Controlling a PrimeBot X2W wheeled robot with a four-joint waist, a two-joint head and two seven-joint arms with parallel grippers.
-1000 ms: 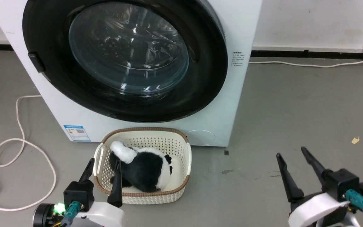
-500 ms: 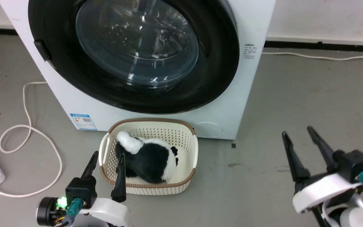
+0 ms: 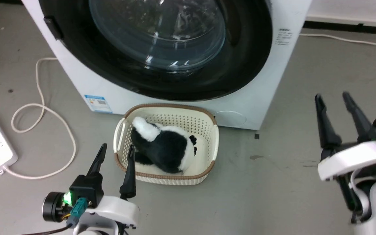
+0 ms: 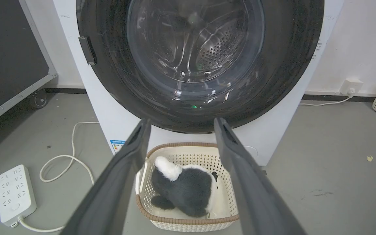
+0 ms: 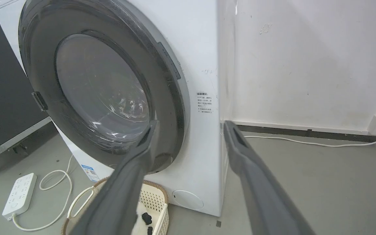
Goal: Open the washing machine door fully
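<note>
Head: door (image 3: 250, 62) closed on washer (image 3: 77, 78), top centre; left gripper (image 3: 117, 147) spread, empty, by basket (image 3: 170, 106) left rim; right gripper (image 3: 332, 95) spread, empty, over floor right of washer. Left wrist: door dead ahead. Right wrist: door ahead-left, flush.

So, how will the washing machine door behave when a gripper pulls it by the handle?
Probably rigid and rather heavy: the door is a wide black ring around a bulging glass window. The handle is a small tab, so a grasp may slip off. It should swing, not lift.
</note>
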